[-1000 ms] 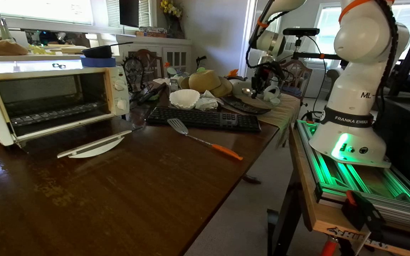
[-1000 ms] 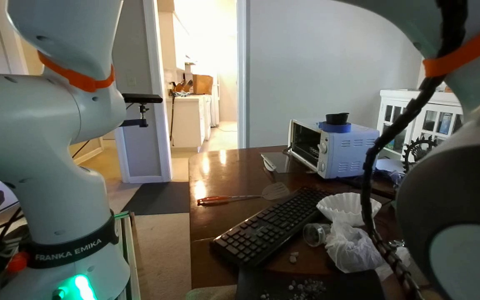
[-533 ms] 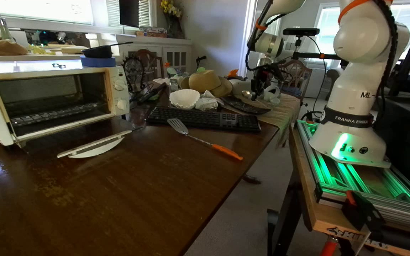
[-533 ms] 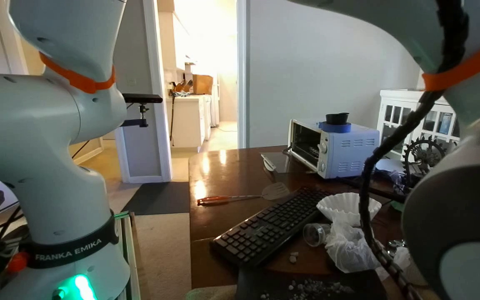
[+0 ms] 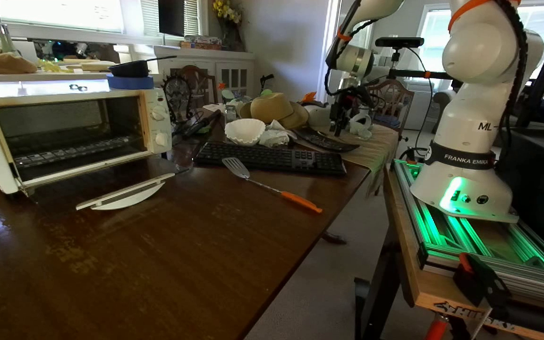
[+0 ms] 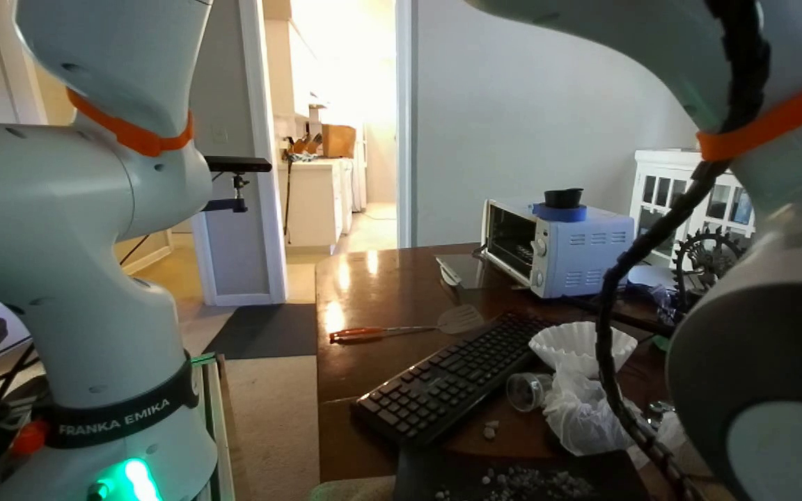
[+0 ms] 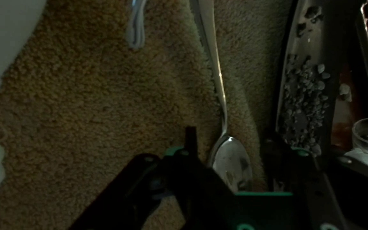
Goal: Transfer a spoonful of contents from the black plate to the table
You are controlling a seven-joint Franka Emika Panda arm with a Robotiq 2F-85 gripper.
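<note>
While an oven (image 5: pixel 73 132) stands on the left of the desk (image 5: pixel 158 264) in an exterior view, with its door (image 5: pixel 130 194) let down, a roll of blue tape (image 5: pixel 130 82) lies on its top and carries a small black pan (image 5: pixel 129 69). Going right come a pleated white coffee filter (image 5: pixel 244 131), a black keyboard (image 5: pixel 262 158), a spatula (image 5: pixel 295 199) whose head lies just beside the keyboard and whose orange handle points toward the desk's edge, and a straw hat (image 5: pixel 274 109) behind them. The robot arm (image 5: pixel 470 111) stands farthest right, its base lit green.

In the wrist view, a rough brown cloth (image 7: pixel 91 105) fills the left and middle. On it lies the spoon (image 7: pixel 235 158), its handle running toward the top of that view and its bowl lower down. The gripper (image 7: pixel 229 135) is at the bowl with its jaws spread, one on either side of it as seen from here; whether either touches the bowl I cannot tell. To the right of the spoon, near it, is the black plate (image 7: pixel 326 48), bearing a scatter of small grey and whitish lumps (image 7: pixel 308 92). A couple of loose lumps (image 6: pixel 490 431) lie on the desk between the plate and the keyboard; a clear cup (image 7: pixel 367 147) is near them.
</note>
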